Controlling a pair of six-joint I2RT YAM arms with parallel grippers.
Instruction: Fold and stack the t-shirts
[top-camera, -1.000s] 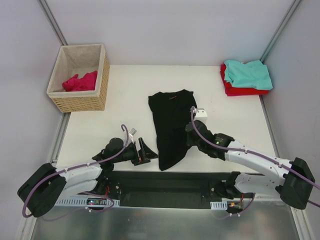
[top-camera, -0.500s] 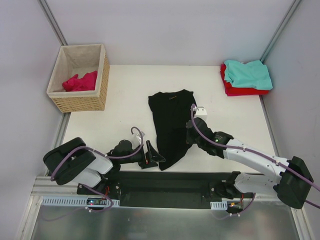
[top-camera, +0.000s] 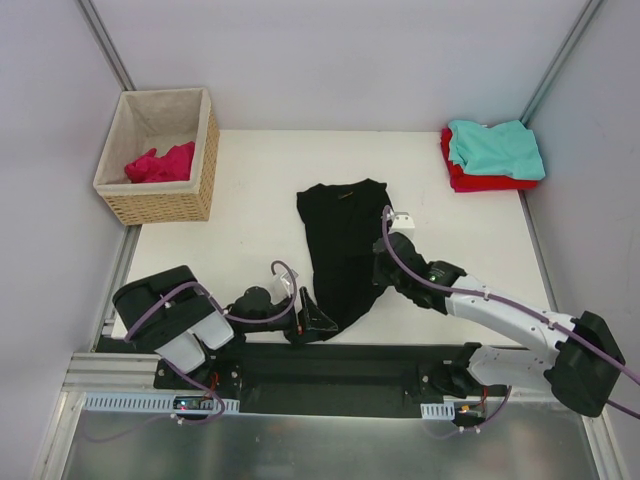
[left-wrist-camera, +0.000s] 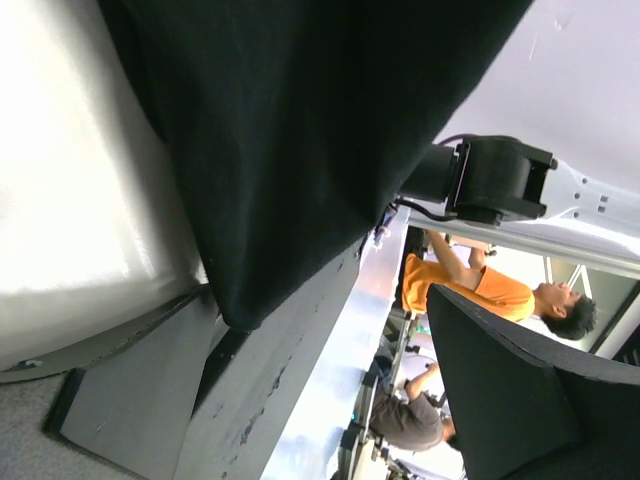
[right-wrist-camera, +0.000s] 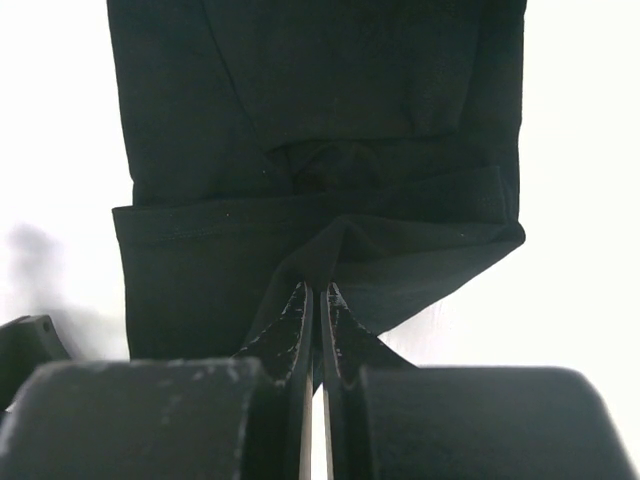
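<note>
**A:** Where is the black t-shirt (top-camera: 340, 240) lying?

**B:** It is lying lengthwise on the middle of the table (top-camera: 250, 220). Its collar is pointing to the far side and its hem is reaching the near edge.

**A:** What is the right gripper (top-camera: 381, 268) doing?

**B:** It is pinching a raised fold at the shirt's right edge. In the wrist view its fingers are pressing together, and the black cloth is peaking up between them.

**A:** And the left gripper (top-camera: 318, 320)?

**B:** It is sitting low at the near-left corner of the hem, with its jaws standing wide apart. In its own camera the corner of the cloth is hanging into the gap. It is not being clamped, and I cannot tell whether it is touching the lower finger.

**A:** Is any writing showing?

**B:** A small reddish tag (top-camera: 347, 196) is showing inside the collar, but it is too small to read.

**A:** Where are the others sitting?

**B:** The teal t-shirt (top-camera: 495, 145) is resting folded on top of the red t-shirt (top-camera: 480, 183) at the table's far right corner. The magenta-pink t-shirt (top-camera: 160, 163) is lying crumpled inside the wicker basket (top-camera: 160, 205) at the far left.
</note>
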